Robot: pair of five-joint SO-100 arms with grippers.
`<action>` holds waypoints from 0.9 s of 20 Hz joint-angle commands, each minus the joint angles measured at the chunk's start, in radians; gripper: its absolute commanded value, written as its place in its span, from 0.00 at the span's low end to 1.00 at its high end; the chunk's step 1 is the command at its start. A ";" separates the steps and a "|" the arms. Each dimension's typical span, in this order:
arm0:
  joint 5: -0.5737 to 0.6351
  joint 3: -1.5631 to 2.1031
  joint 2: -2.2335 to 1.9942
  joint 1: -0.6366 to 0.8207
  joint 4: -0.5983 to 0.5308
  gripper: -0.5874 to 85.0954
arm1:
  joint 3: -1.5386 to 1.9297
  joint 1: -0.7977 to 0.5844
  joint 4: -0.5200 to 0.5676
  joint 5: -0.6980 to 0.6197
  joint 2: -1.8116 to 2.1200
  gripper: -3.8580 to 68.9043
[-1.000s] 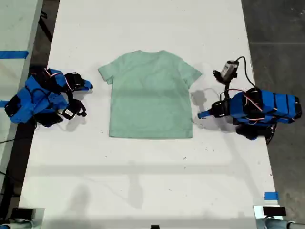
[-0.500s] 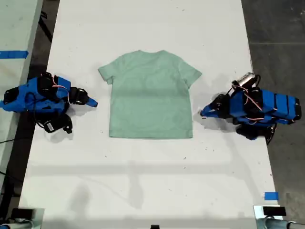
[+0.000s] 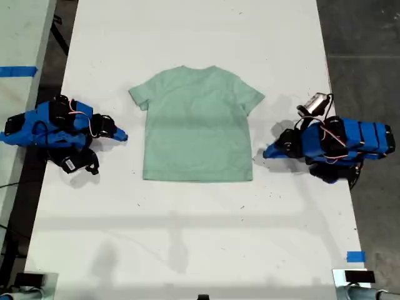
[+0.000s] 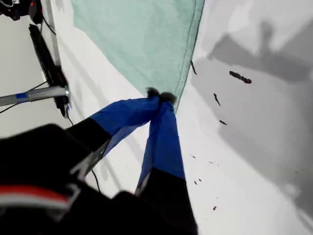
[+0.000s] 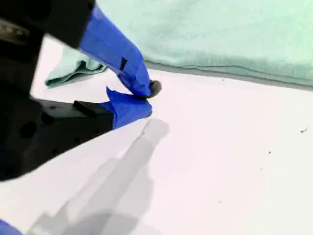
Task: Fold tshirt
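The pale mint-green tshirt lies flat and spread out mid-table, neck toward the far edge. My first gripper is at the exterior view's right, shut and low over the table, a little off the shirt's side near its bottom corner. In the first wrist view its joined tips line up with that corner of the tshirt. My second gripper is at the exterior view's left, shut, just short of the shirt's other side. The second wrist view shows this gripper on bare table beside the tshirt, holding nothing.
The white table has bare surface in front of and behind the shirt. Blue tape marks its near corner at the exterior view's right. A second table with blue tape stands past the exterior view's left edge.
The second arm unfolded and reached toward the shirt's side, then held still. The first arm's gripper shifted slightly, staying low near the shirt's bottom corner.
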State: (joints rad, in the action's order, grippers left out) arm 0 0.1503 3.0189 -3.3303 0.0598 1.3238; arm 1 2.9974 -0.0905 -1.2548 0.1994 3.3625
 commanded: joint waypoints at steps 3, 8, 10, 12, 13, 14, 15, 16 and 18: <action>-0.041 -0.155 0.117 0.029 -0.037 0.01 | -0.222 -0.038 -0.057 -0.091 -0.075 0.04; 0.049 -0.549 0.635 0.117 -0.041 0.01 | -0.476 -0.153 -0.098 -0.250 -0.347 0.04; 0.120 -0.721 0.808 0.163 -0.020 0.01 | -0.598 -0.229 -0.127 -0.347 -0.492 0.04; 0.181 -0.879 0.965 0.212 0.023 0.01 | -0.712 -0.308 -0.138 -0.457 -0.627 0.04; 0.201 -0.939 1.020 0.238 0.040 0.01 | -0.769 -0.347 -0.152 -0.508 -0.690 0.04; 0.224 -0.983 1.054 0.267 0.044 0.01 | -0.827 -0.388 -0.170 -0.560 -0.758 0.04; 0.253 -1.028 1.088 0.299 0.057 0.01 | -0.884 -0.433 -0.186 -0.614 -0.824 0.04; 0.276 -1.069 1.120 0.337 0.080 0.01 | -0.933 -0.479 -0.192 -0.666 -0.885 0.04; 0.319 -1.150 1.181 0.402 0.107 0.01 | -1.025 -0.569 -0.201 -0.762 -0.985 0.04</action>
State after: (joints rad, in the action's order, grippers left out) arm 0 0.4341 1.9834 -2.1890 0.3973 1.4067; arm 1 2.1000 -0.5814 -1.4481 -0.4740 2.4467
